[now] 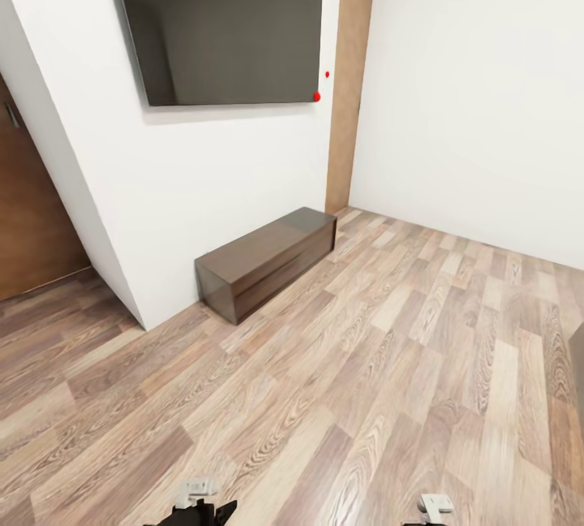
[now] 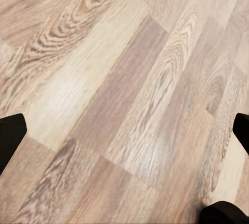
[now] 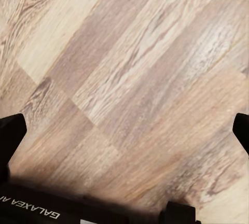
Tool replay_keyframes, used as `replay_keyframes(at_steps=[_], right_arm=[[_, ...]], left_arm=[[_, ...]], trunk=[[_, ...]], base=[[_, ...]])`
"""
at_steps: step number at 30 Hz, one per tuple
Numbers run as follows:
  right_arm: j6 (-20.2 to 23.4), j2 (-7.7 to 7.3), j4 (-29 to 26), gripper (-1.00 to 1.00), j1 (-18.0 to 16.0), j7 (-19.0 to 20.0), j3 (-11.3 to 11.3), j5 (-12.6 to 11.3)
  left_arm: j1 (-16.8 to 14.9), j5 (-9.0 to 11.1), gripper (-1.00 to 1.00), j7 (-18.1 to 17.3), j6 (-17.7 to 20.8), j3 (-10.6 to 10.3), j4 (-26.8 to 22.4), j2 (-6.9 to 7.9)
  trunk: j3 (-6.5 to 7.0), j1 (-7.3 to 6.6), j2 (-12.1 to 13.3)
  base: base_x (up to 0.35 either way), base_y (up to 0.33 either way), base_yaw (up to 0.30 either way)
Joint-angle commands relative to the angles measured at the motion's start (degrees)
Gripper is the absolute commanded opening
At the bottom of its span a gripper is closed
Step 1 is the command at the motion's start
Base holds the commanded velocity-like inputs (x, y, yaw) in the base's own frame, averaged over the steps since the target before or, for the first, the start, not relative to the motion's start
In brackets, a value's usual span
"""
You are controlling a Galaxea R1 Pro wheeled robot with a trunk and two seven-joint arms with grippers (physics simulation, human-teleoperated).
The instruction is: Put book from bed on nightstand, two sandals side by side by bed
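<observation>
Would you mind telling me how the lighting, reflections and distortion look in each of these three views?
Head view: even, soft light; the wall-mounted dark screen shows a dim reflection, the dark-wood bench has a glossy top, and the wall edges lean from wide-angle distortion. Left wrist view: the wood-plank floor is evenly lit with a faint sheen. Right wrist view: a dark shadow falls on the floor near the robot's black body.

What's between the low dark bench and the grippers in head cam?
Nothing but bare wood-plank floor, per the head view. The bench sits against the white wall, under the dark screen; both grippers hang over planks.
</observation>
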Motion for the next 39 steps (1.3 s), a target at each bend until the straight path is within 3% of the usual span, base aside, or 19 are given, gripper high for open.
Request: replay_keyframes(at_steps=[1, 15, 39], right_arm=[[0.3, -0.01, 0.0, 1.00, 0.0, 0.3, -0.5, 0.1], [0.3, -0.01, -0.1, 1.00, 0.0, 0.3, -0.4, 0.1], [0.3, -0.01, -0.1, 1.00, 0.0, 0.5, -0.5, 0.1]], left_arm=[[0.0, 0.1, 1.00, -0.3, 0.0, 0.2, 0.1, -0.01], [0.0, 0.1, 1.00, -0.3, 0.0, 0.2, 0.1, -0.03], [0.0, 0.2, 1.00, -0.4, 0.0, 0.3, 0.1, -0.03]], trunk=[[-0.05, 0.03, 0.0], [-0.03, 0.03, 0.0], [0.14, 0.03, 0.0]], base=[[0.331, 0.000, 0.000], [0.310, 0.000, -0.023], [0.013, 0.000, -0.286]])
